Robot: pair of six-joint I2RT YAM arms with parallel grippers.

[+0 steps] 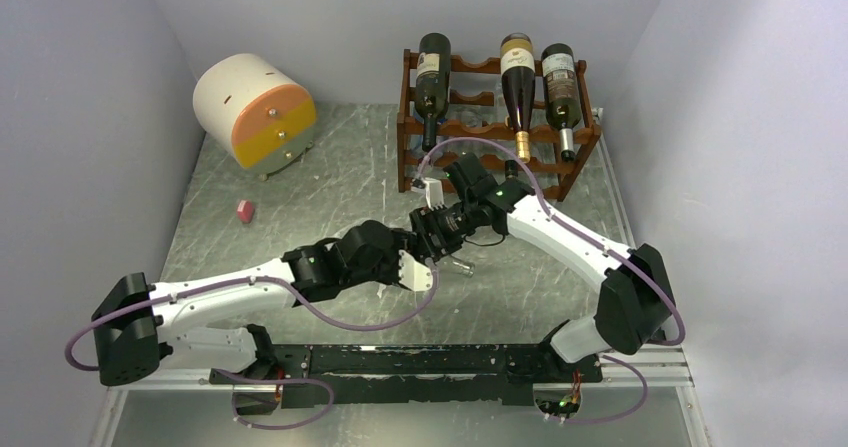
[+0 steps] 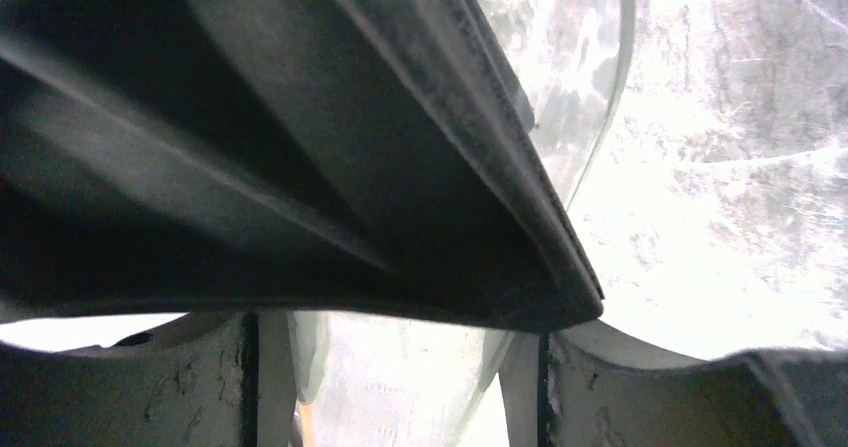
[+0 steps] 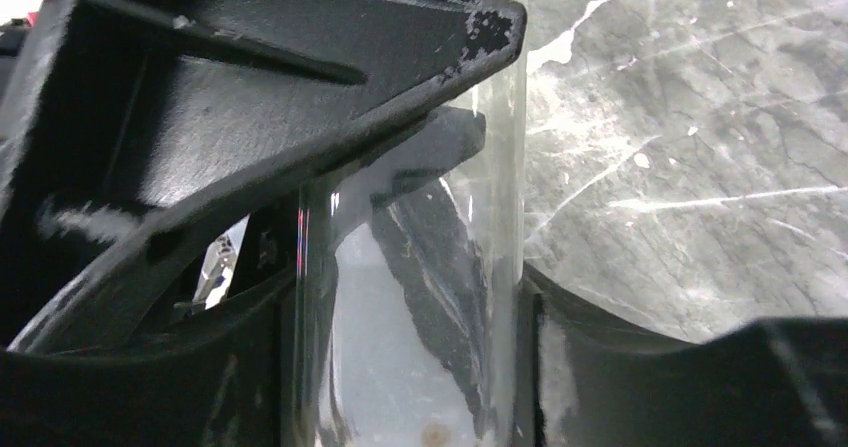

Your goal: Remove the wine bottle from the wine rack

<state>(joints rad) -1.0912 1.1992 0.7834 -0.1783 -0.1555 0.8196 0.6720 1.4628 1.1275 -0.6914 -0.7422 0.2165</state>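
Grey marbled stone forms the table, seen from above with the two arm bases at 6 o'clock. At 1 o'clock from the table's centre stands the rack, dark reddish wood with wavy rails. Three bottles lie across its top tier, bases to the rear and necks sloping down towards the arms: a left green bottle, a brown bottle with a gold neck, and a right green bottle. Their dark glass hides whatever is inside.

At the centre, just in front of the rack at its 7 o'clock and apart from it, both arms meet over a clear bottle. The left gripper reaches in from 8 o'clock and the right gripper from 4 o'clock. In the right wrist view the glass runs upright between two black fingers that are opening on both sides of it. In the left wrist view a broad dark finger lies across the same glass, the jaws narrowed onto it. The table's marbling shows straight through the glass.

At 10 o'clock a white drum lies on its side, its round face orange above and yellow below. A small pink piece sits at 9 o'clock.
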